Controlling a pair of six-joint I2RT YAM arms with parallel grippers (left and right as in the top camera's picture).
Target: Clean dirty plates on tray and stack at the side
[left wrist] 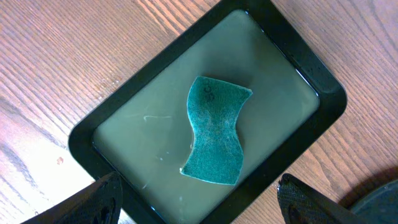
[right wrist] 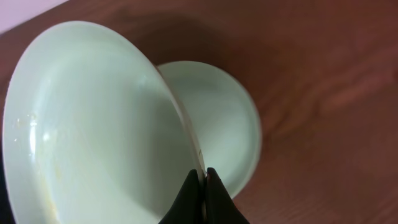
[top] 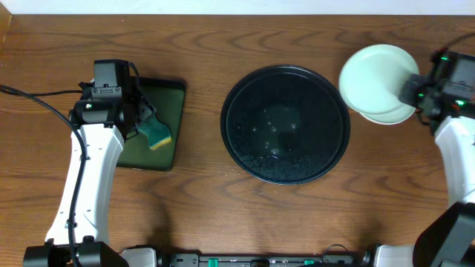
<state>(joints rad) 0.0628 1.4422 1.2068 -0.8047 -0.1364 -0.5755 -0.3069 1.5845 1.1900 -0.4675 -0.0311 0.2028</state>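
Observation:
The round black tray (top: 236, 141) sits mid-table with no plates on it, only wet droplets. At the right, my right gripper (top: 417, 90) is shut on the rim of a pale mint-green plate (top: 377, 70). In the right wrist view this plate (right wrist: 93, 124) is tilted, pinched at its edge by my right gripper (right wrist: 204, 177), with faint yellowish marks near its left rim. Under it a second pale plate (right wrist: 233, 124) lies on the wood, also seen from overhead (top: 393, 116). My left gripper (left wrist: 199, 186) hangs open above a teal sponge (left wrist: 214, 134), not touching it.
The sponge (top: 156, 133) lies in a small rectangular black tray (left wrist: 298, 68) with a green inside, at the table's left (top: 171, 96). Cables trail from the left arm (top: 82, 178) toward the left edge. The right arm (top: 456, 148) stands along the right edge.

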